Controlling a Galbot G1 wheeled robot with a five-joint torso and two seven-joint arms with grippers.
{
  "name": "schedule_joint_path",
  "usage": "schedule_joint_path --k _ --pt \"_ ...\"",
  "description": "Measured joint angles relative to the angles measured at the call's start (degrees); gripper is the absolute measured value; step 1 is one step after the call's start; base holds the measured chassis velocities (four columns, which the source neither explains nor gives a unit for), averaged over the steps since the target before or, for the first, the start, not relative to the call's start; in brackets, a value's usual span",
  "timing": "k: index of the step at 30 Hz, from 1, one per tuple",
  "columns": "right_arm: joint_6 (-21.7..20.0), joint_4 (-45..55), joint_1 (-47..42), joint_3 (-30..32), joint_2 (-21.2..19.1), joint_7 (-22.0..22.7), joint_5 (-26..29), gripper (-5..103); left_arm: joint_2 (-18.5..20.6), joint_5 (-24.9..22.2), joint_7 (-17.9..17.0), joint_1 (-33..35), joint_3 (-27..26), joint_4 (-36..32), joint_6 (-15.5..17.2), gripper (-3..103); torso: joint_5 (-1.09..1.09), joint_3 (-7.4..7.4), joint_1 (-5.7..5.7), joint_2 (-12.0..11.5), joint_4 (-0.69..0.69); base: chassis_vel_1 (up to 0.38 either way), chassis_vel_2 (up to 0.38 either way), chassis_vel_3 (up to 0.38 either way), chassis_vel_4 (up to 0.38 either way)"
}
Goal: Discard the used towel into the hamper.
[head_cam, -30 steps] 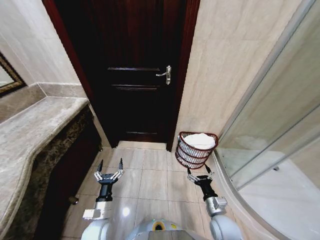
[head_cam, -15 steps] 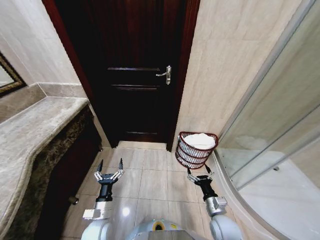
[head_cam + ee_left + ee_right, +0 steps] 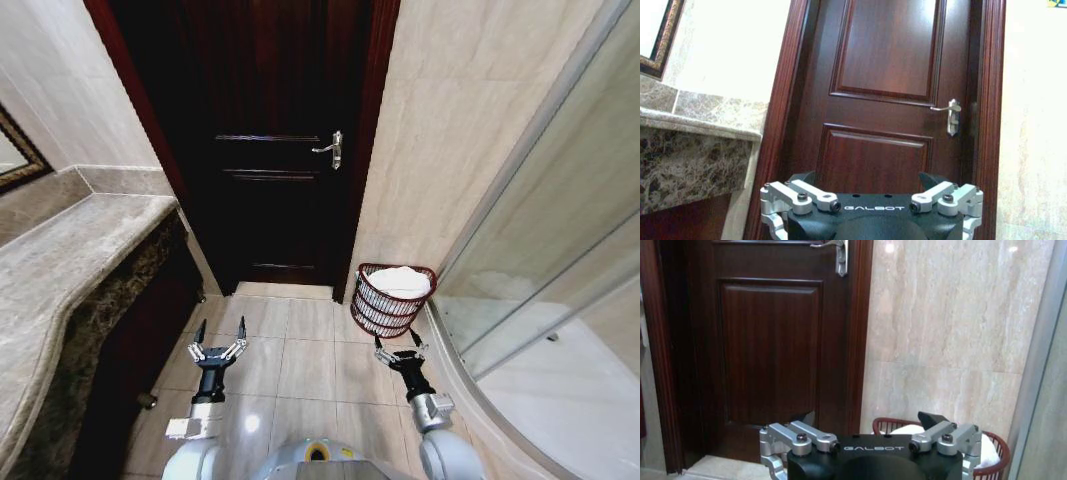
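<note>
The hamper (image 3: 385,310), a small round reddish-brown ribbed basket, stands on the floor tiles against the wall right of the door. A white towel (image 3: 401,282) lies bunched inside it, filling the top. In the right wrist view the hamper (image 3: 998,446) and the towel (image 3: 908,430) sit just beyond the fingers. My right gripper (image 3: 397,342) hangs low over the floor just in front of the hamper, open and holding nothing. My left gripper (image 3: 220,334) hovers over the tiles to the left, also open and holding nothing.
A dark wooden door (image 3: 275,150) with a metal handle (image 3: 332,148) is shut straight ahead. A marble counter (image 3: 70,260) runs along the left. A curved glass shower screen (image 3: 540,300) and its raised base bound the right. Tiled floor (image 3: 300,360) lies between the arms.
</note>
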Motion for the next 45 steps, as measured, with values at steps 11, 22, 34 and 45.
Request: schedule_joint_path --k 11,22,34,45 --pt "0.0 0.0 0.0 0.0 0.0 0.0 0.0 100 0.0 0.0 0.0 0.0 0.0 0.0 0.0 100 0.0 0.0 0.0 0.0 0.0 0.011 -0.01 -0.013 0.014" --pt "0.0 0.0 0.0 0.0 0.0 0.0 0.0 100 0.0 0.0 0.0 0.0 0.0 0.0 0.0 100 0.0 0.0 -0.01 0.0 0.0 0.008 -0.008 -0.012 0.01" --pt "0.0 0.0 0.0 0.0 0.0 0.0 0.0 100 0.0 0.0 0.0 0.0 0.0 0.0 0.0 100 0.0 0.01 0.01 0.0 0.0 0.059 -0.061 -0.062 0.062" --pt "0.0 0.0 0.0 0.0 0.0 0.0 0.0 100 0.0 0.0 0.0 0.0 0.0 0.0 0.0 100 0.0 0.0 -0.01 0.0 0.0 0.118 -0.128 -0.13 0.134"
